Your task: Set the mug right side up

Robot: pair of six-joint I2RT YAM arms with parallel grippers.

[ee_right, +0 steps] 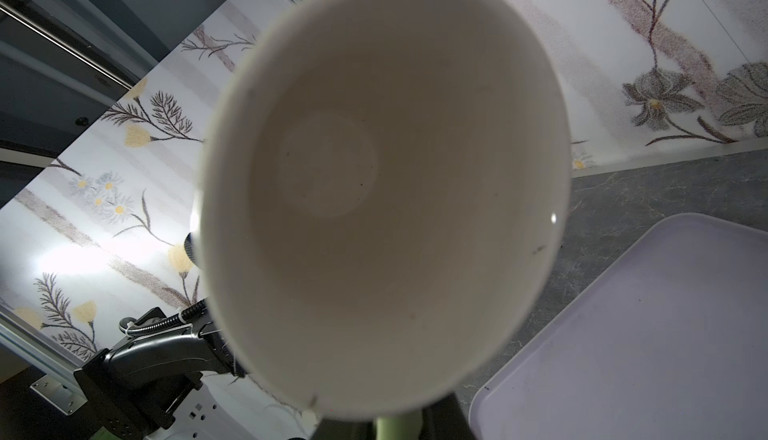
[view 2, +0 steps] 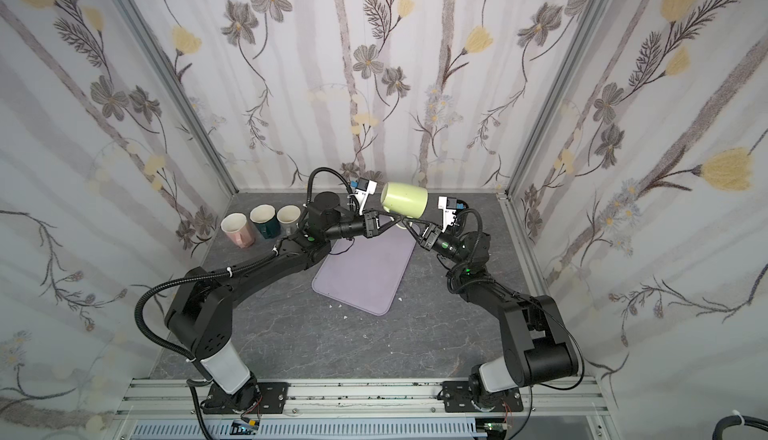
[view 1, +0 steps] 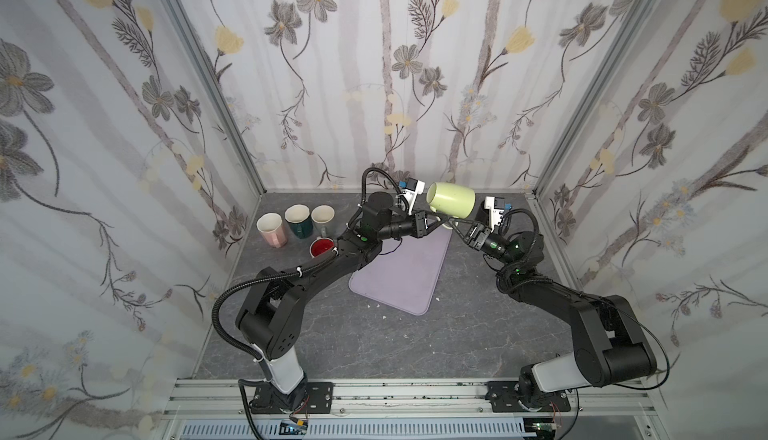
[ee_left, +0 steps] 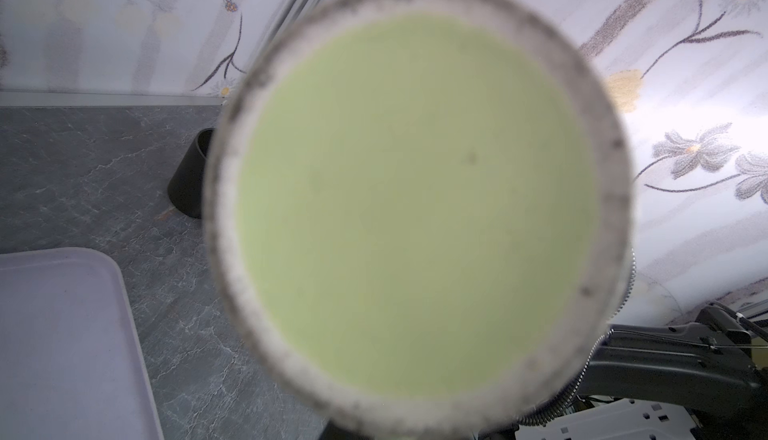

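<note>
Left hand (view 1: 441, 219), right hand (view 1: 456, 227) both narrow, pinching mug (view 1: 452, 201) by handle (view 1: 448, 223); mouth toward 3 o'clock. Left wrist view shows green base (ee_left: 415, 192); right wrist, pale inside (ee_right: 374, 192).

mug (ee_right: 382, 192) is mouth-on to the lens and fills most of the frame. Inside is off-white with a few dark specks, slightly soft focus. A bit of its green handle (ee_right: 397, 425) shows at the rim. Behind it: lilac tray (ee_right: 644, 334) flat on the grey marbled bench (ee_right: 665, 184), flowered wall (ee_right: 104, 217), and the left arm (ee_right: 158, 359) reaching in behind the mug, tip hidden.
</note>
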